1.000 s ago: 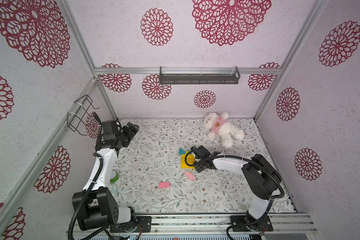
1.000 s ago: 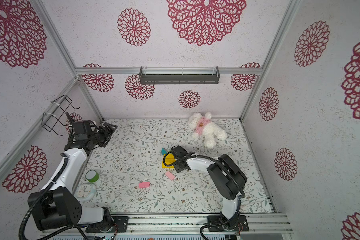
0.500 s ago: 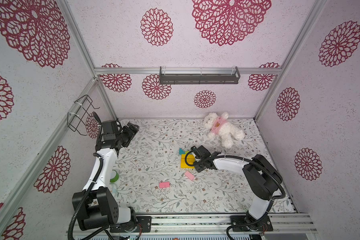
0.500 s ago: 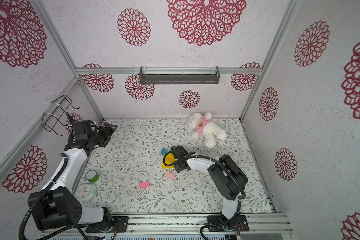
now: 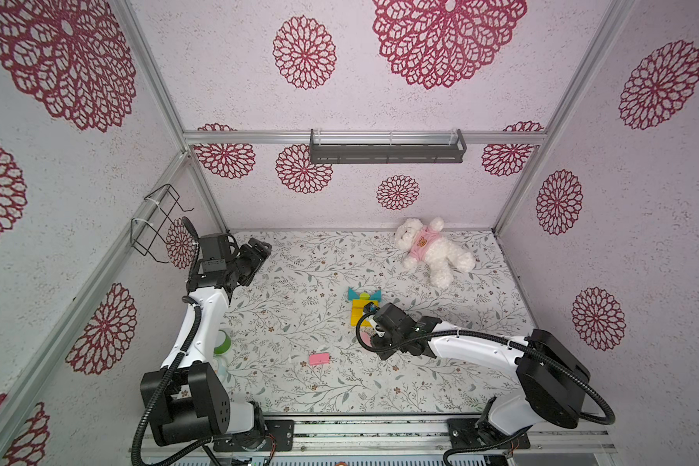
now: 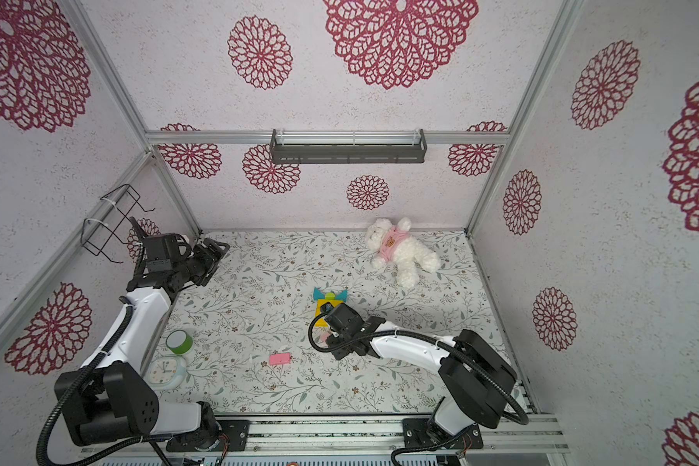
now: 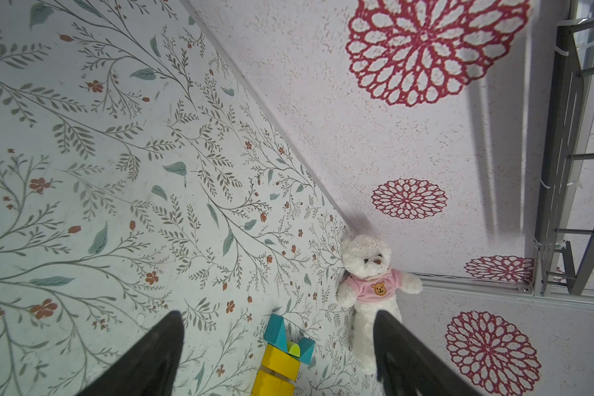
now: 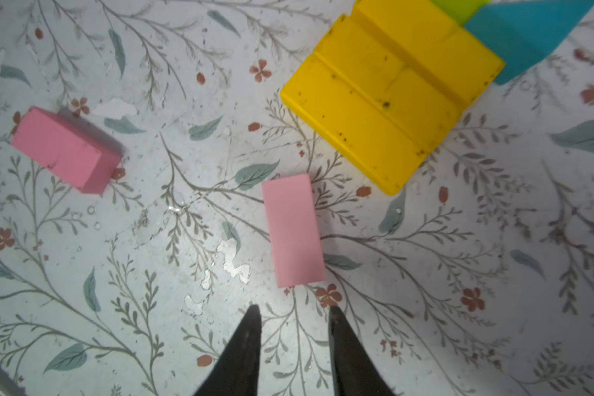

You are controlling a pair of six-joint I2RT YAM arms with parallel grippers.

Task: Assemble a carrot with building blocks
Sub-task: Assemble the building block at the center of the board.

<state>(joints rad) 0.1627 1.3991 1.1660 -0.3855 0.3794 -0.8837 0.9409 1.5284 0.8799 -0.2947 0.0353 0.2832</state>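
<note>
The carrot's stacked yellow bars (image 5: 360,312) (image 8: 388,99) lie mid-table in both top views, with two teal triangles (image 5: 354,293) and a lime-green piece (image 5: 365,295) at their far end. One pink block (image 8: 294,229) lies flat just ahead of my right gripper (image 8: 294,308), apart from the bars. The gripper's tips stand narrowly open over bare floor with nothing between them. A second pink block (image 5: 319,358) (image 8: 66,149) lies loose further to the front left. My left gripper (image 7: 276,313) (image 5: 261,248) hovers open and empty at the back left.
A white plush bear (image 5: 432,252) lies at the back right. A green tape roll (image 6: 179,342) and a small clock (image 6: 164,369) sit by the left arm's base. A wire basket (image 5: 158,222) hangs on the left wall and a dark shelf (image 5: 386,147) on the back wall.
My right gripper has shifted a little toward the front, from over the yellow bars to above the nearer pink block. The left arm has not moved.
</note>
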